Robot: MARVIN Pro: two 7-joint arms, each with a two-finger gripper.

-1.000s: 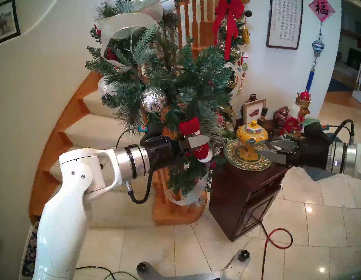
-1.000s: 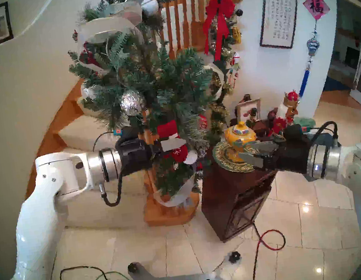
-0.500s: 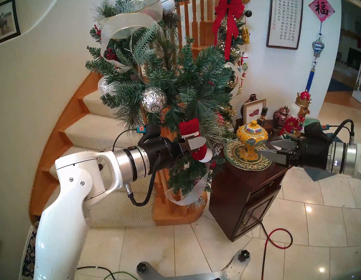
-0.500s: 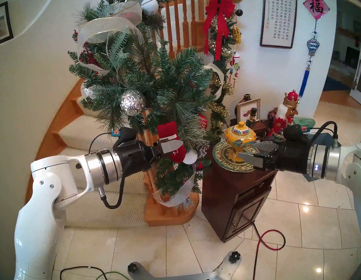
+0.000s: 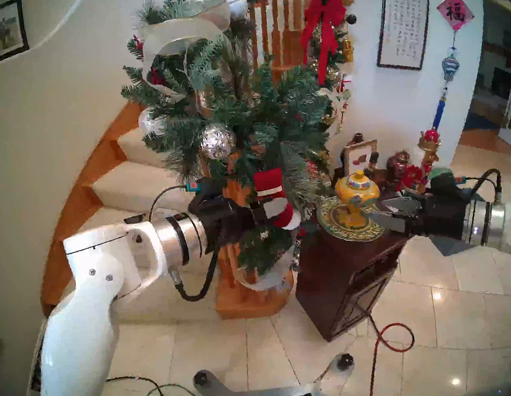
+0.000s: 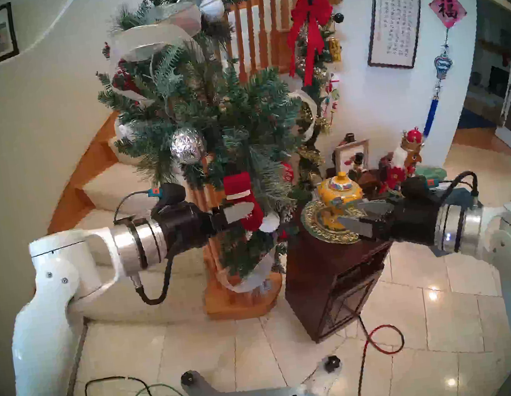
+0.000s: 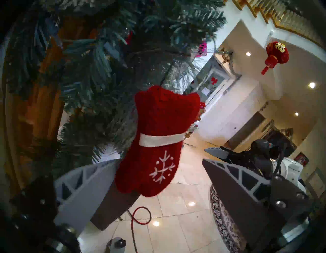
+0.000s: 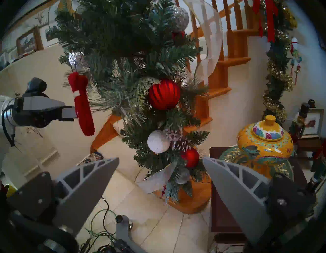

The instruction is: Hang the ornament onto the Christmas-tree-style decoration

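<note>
The red plush mitten (image 5: pixel 267 182) with a white band hangs from a frosted branch of the big green garland (image 5: pixel 236 108) on the stair post. My left gripper (image 5: pixel 278 207) is open around the mitten's lower half. In the left wrist view the mitten (image 7: pixel 158 141) hangs between the spread fingers of my left gripper (image 7: pixel 160 161), nearer the left finger (image 7: pixel 84 185). The right wrist view shows the mitten (image 8: pixel 82 106) edge-on, with a left fingertip at its side. My right gripper (image 5: pixel 378 209) is open and empty, to the right of the garland.
A dark wooden cabinet (image 5: pixel 349 277) stands right of the post, with a yellow lidded jar (image 5: pixel 357 190) on an ornate plate and nutcracker figures (image 5: pixel 412 172) behind. Smaller greenery with a red bow (image 5: pixel 325 28) hangs further back. Cables (image 5: pixel 392 336) lie on the tiled floor.
My left arm has drawn back to the left and its gripper has slid a little off the mitten. The mitten stays hanging in place. The right arm has not moved.
</note>
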